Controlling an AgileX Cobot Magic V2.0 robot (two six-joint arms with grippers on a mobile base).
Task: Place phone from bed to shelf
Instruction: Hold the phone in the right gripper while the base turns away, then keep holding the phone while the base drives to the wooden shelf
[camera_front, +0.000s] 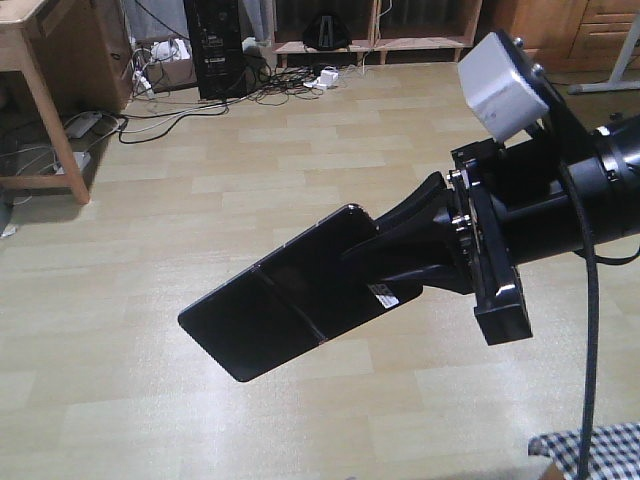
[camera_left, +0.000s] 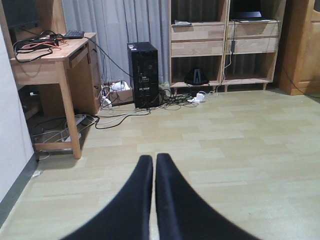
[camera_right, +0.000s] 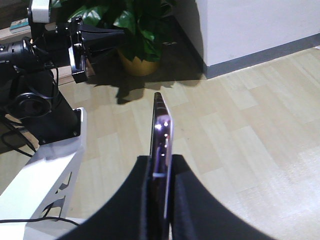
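At the far left stood a wooden bench (camera_left: 50, 62) strung with cables, and next to it on the floor a black computer tower (camera_left: 142, 75). Further right the shelf (camera_left: 225, 45), light wood, ran along the back wall, well apart from me across the plank floor (camera_left: 240, 150). My left jaws were together, their two black fingers (camera_left: 140, 200) lying side by side with only a slit between them, pointing toward the tower.

Over on my right side, the phone (camera_front: 280, 305) hung in the air above the floor, touching neither bed nor shelf. It was glossy black, creased across its middle, with a small white sticker near the held end. My right jaws were clamped on that end, one finger on each flat face. From the right wrist view I saw the phone edge-on, its pinkish rim showing between the fingers. At the bottom right corner of the front view a bit of the checked bed (camera_front: 595, 450) showed, below my right arm.
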